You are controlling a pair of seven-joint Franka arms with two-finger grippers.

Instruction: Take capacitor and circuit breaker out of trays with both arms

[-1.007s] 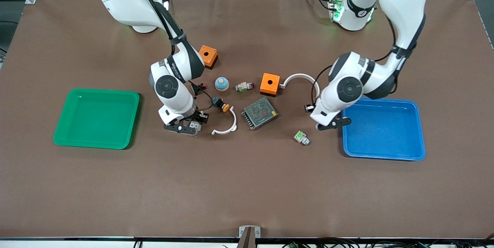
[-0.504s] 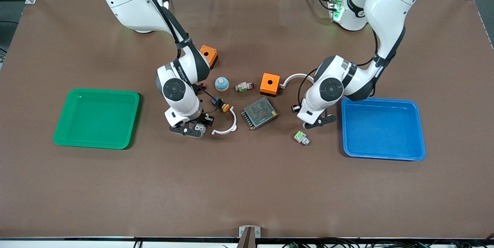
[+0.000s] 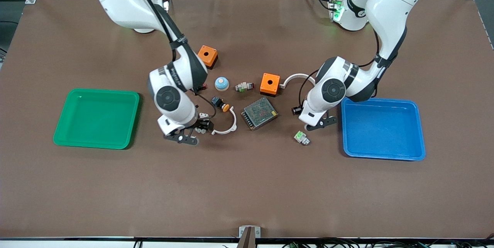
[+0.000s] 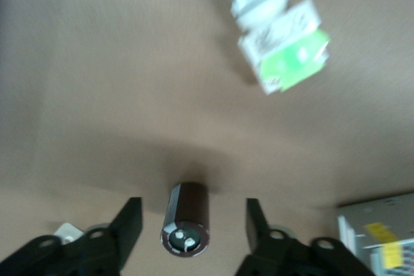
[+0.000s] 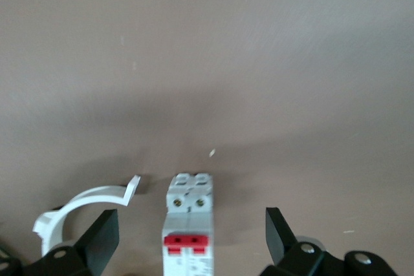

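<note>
Room is left on both sides of the breaker (image 5: 189, 224); a white ring piece (image 5: 77, 208) lies beside one finger.

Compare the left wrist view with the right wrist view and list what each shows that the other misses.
Only the left wrist view shows the capacitor lying between the open fingers of the left end effector, plus the green-and-white block and a corner of the mesh power supply.

Only the right wrist view shows the breaker with its red levers between the open fingers of the right end effector, plus a white curved clip.

Both show the brown table and an ungripped part.
</note>
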